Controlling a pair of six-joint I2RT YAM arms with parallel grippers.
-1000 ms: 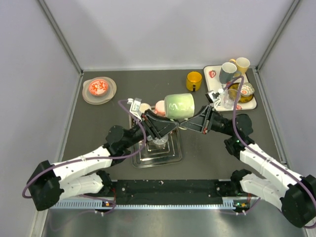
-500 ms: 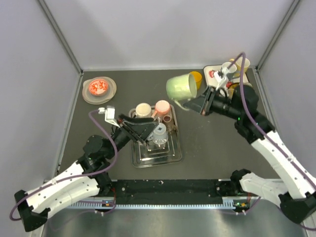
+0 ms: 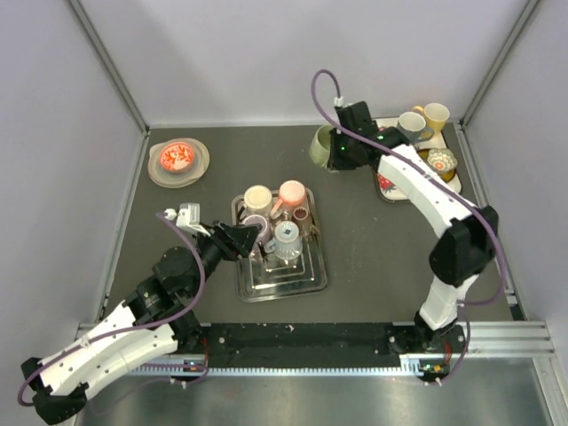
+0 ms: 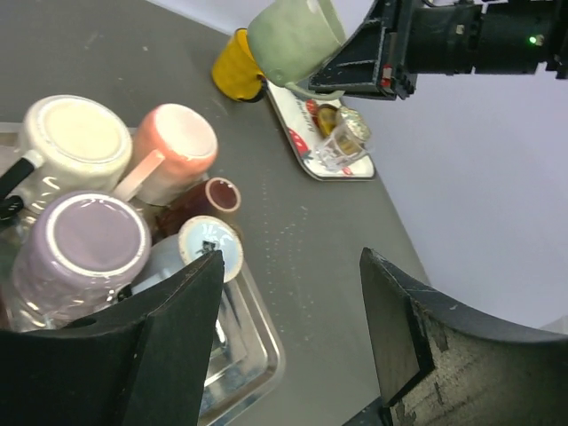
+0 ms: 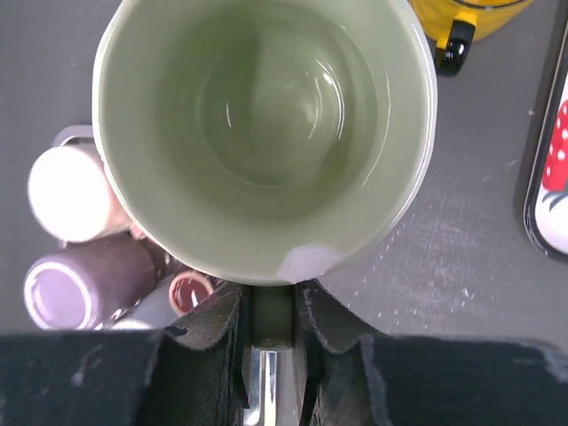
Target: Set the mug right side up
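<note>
The green mug [image 5: 266, 133] fills the top of the right wrist view, mouth facing the camera, its handle clamped between the right gripper's [image 5: 271, 311] jaws. The left gripper [image 4: 291, 302], at bottom of its view, is spread wide and holds nothing.

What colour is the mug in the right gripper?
The mug is pale green, inside and out; the right wrist view shows it best.

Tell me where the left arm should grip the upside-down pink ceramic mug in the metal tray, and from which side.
Probably the handle, from above on the left arm's side. The upside-down pink ceramic mug stands base up, and its handle sticks out toward the left gripper, jaws open. The cream ceramic mug and pale purple ceramic mug crowd its wall.
</note>
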